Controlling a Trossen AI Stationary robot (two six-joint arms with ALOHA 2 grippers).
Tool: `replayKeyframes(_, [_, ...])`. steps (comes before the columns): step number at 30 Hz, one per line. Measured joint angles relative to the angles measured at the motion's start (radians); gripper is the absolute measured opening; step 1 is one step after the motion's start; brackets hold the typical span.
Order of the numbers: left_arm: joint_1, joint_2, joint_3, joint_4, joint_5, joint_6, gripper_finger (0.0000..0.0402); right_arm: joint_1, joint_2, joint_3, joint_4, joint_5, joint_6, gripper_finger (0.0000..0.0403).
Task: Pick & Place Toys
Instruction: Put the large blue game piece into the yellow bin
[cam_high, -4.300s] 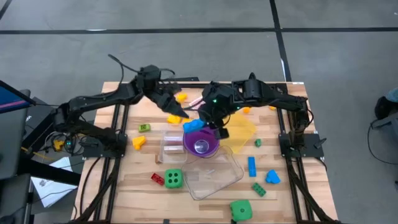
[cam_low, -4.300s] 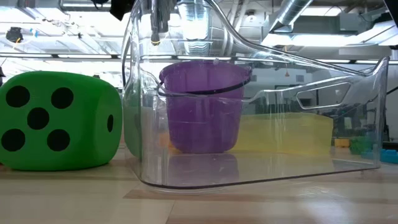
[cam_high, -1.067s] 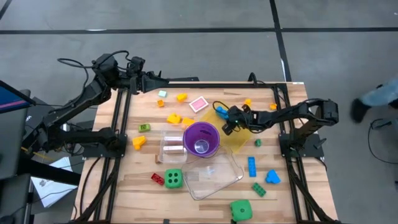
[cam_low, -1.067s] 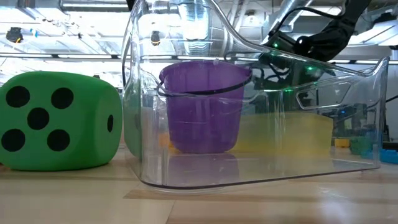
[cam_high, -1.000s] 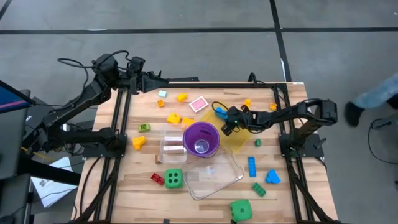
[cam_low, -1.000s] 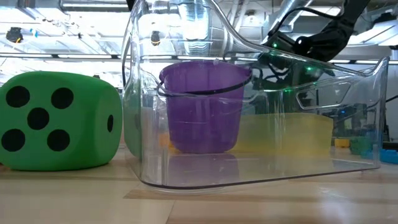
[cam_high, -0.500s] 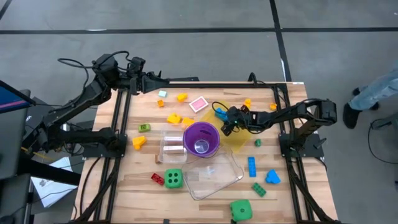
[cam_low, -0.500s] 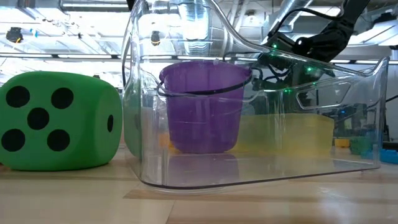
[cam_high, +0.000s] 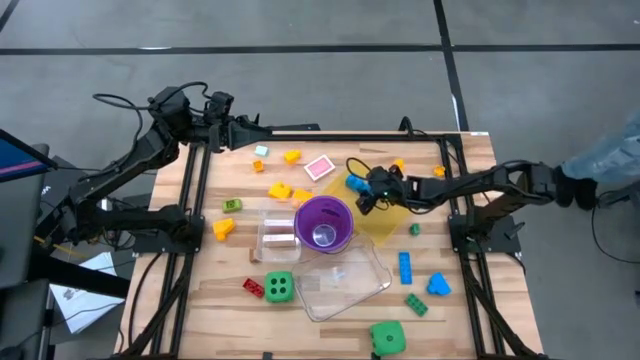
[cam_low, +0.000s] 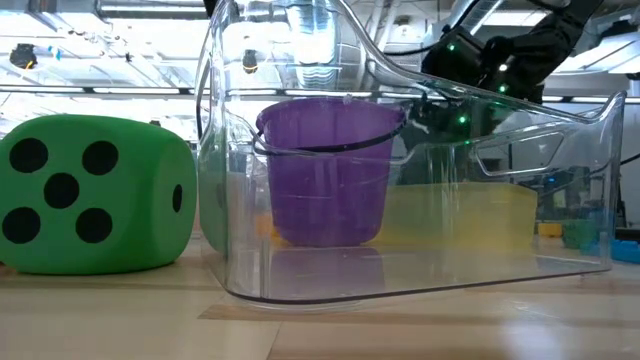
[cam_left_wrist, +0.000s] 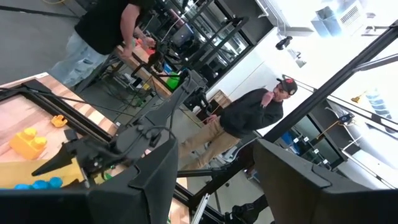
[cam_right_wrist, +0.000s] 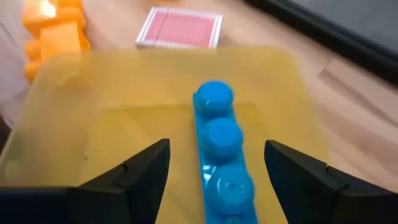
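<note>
Toys are scattered all over the wooden table (cam_high: 200, 310), but the one that matters right now is a blue studded brick (cam_right_wrist: 216, 146) lying flat in the yellow tray (cam_right_wrist: 118, 130). From the right wrist camera it sits right between the right gripper's (cam_right_wrist: 216, 180) two dark fingers, and neither finger touches it, so the jaws are spread apart with nothing in them. From overhead the right gripper (cam_high: 366, 192) hangs over the far left end of the yellow tray (cam_high: 398, 215), just right of the purple cup (cam_high: 323, 224), which stands just beyond a clear tub (cam_high: 345, 290).

The left gripper (cam_high: 262, 130) is parked way off at the far left edge of the table, up in the air. Its fingers stand parted in the wrist view with only the room between them.

Other stuff: a pink card (cam_high: 319, 167) just far of the cup, yellow bricks (cam_high: 281, 190) to its left, a green die (cam_high: 280, 287) near the tub's left side, a second green die (cam_high: 388, 337) at the near edge, and a blue brick (cam_high: 404, 267) off to the right. In the low view one green die (cam_low: 95, 195) fills the left side, touching the tub wall.
</note>
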Motion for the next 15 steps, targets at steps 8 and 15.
replayKeyframes(8, [0.000, 0.000, 0.000, 0.000, 0.000, 0.000, 0.0205, 0.021, -0.026, 0.000, 0.004, -0.005, 0.000, 0.0237])
replayKeyframes(15, [-0.001, 0.000, 0.000, 0.000, -0.001, 0.000, 0.0205, 0.065, 0.022, 0.000, 0.007, -0.022, 0.000, 0.0120])
